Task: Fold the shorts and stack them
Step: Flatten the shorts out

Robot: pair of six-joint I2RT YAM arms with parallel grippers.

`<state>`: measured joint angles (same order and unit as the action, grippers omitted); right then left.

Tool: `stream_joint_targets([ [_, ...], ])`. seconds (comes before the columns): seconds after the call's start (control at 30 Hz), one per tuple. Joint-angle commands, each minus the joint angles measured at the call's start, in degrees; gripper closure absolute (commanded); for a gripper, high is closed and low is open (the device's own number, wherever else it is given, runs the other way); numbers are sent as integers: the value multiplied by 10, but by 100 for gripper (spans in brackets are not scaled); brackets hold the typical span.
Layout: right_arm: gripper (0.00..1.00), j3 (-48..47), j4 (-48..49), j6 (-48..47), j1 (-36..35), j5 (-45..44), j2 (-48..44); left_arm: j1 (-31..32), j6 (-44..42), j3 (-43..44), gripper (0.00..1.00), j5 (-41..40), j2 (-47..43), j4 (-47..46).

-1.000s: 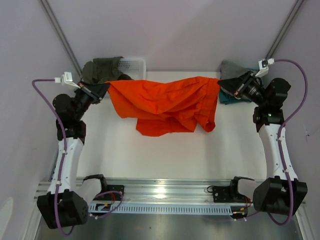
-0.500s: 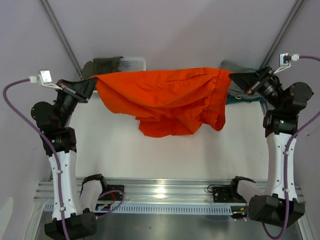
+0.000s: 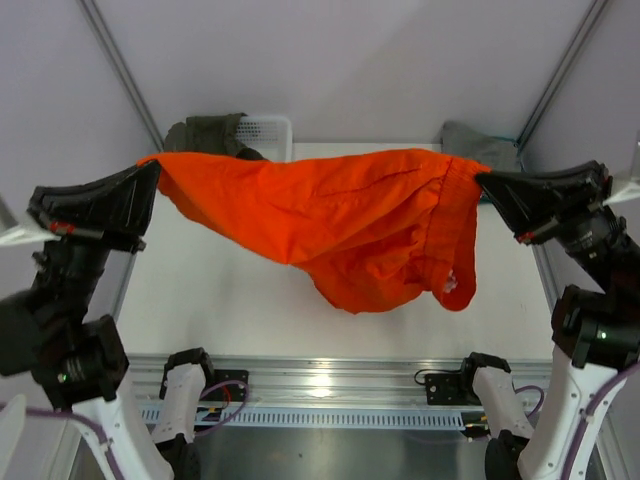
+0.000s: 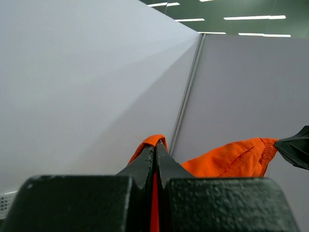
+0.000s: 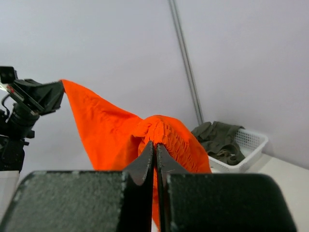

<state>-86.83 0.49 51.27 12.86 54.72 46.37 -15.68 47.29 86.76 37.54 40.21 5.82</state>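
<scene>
**Top view.** Shorts [image 3: 330,225] hang in the air, strung between the two arms and spanning the worktop [image 3: 230,300] from left edge to right edge. Left gripper [image 3: 150,172] is clamped on one corner of the cloth. Right gripper [image 3: 482,182] is clamped on the gathered end. The middle sags in a pouch toward the near right; I cannot tell if it brushes the surface. Basket [image 3: 268,128] with an olive garment [image 3: 205,132] sits at the far-left corner, and a grey garment [image 3: 475,138] at the far-right corner.

**Left wrist.** Jaws pressed together, with a sliver of orange cloth pinched between them. The rest runs off toward the other arm's tip.

**Right wrist.** Jaws together on the puckered waistband. The cloth stretches away to the left gripper.

**Step, as I judge it.** This is spreading out; no fold is made yet. The next move calls for both arms to descend evenly and keep the top edge taut. That way the pouch should lay flat mid-worktop, clear of the basket, instead of bunching.
</scene>
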Motion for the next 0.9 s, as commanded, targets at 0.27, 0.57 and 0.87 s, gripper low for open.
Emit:
stream_joint_targets([
  [0.27,100,-64,50,150,34,68,7,-5,-84,154,100,-35,9,196],
  [0.57,100,-134,54,159,57,64,27,-4,-89,152,100,-45,-7,179],
  [0.87,100,-207,109,198,82,47,8,-4,-97,183,100,-74,-60,148],
])
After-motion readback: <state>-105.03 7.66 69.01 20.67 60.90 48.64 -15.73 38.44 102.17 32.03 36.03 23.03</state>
